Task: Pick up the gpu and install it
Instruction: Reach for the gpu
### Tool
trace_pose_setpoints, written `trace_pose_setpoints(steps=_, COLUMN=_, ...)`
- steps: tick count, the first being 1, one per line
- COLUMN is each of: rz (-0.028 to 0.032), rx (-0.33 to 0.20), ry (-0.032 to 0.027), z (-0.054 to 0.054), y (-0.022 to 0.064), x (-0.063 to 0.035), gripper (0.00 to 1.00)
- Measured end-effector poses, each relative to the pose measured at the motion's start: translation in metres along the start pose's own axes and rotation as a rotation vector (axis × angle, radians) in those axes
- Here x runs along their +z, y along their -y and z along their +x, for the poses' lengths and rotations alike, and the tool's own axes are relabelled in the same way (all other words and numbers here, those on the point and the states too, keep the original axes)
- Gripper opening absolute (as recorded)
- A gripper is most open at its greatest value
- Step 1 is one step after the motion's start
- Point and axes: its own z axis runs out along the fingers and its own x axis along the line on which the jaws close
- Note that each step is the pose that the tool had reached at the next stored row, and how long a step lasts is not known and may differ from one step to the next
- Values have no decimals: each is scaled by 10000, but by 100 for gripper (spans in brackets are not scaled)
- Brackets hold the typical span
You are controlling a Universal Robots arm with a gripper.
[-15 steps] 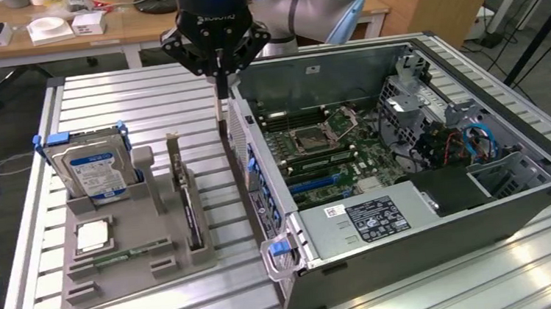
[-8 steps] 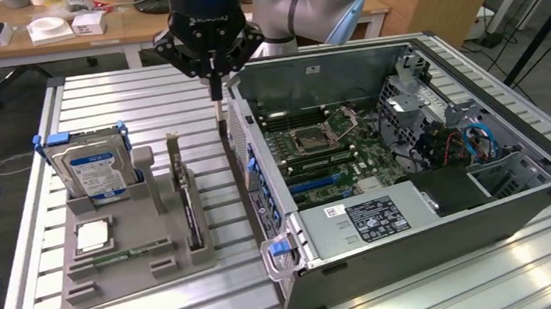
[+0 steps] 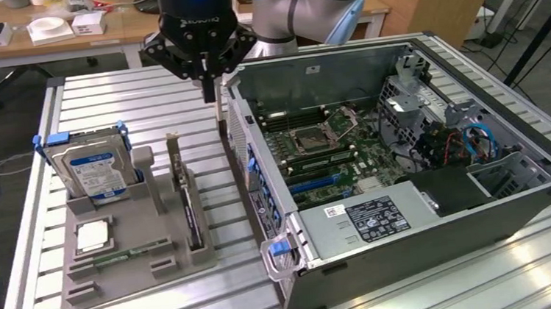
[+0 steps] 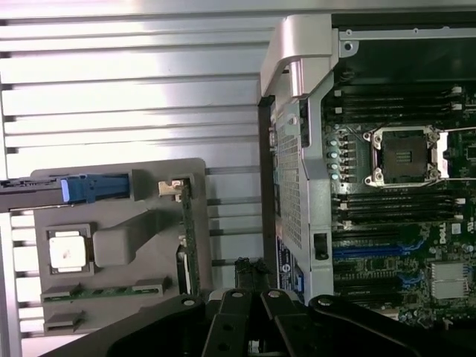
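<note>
The gpu (image 3: pixel 190 209) is a thin dark card standing on edge in a slot of the grey holder (image 3: pixel 128 273), its silvery bracket (image 3: pixel 173 154) at the far end. In the wrist view the gpu (image 4: pixel 189 238) shows as a narrow green-edged strip in the holder (image 4: pixel 111 249). My gripper (image 3: pixel 209 93) hangs shut and holding nothing above the table, between the holder and the open computer case (image 3: pixel 259 200), farther back than the card. Its closed fingertips (image 4: pixel 251 277) point down beside the case's perforated rear wall (image 4: pixel 290 193).
A hard drive (image 3: pixel 95 172) with a blue-white label stands in the holder's left slot. A small processor (image 3: pixel 93 235) and a green memory stick (image 3: pixel 116 257) lie in the holder. The case's motherboard (image 3: pixel 324 147) lies exposed. Behind the slatted table (image 3: pixel 124 100) stands a desk with boxes.
</note>
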Motion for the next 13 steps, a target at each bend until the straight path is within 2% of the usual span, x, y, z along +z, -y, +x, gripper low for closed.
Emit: trace_pose_setpoints(steps=13, rz=-1, rx=0, ry=0, z=145, y=34, x=-5, gripper=11)
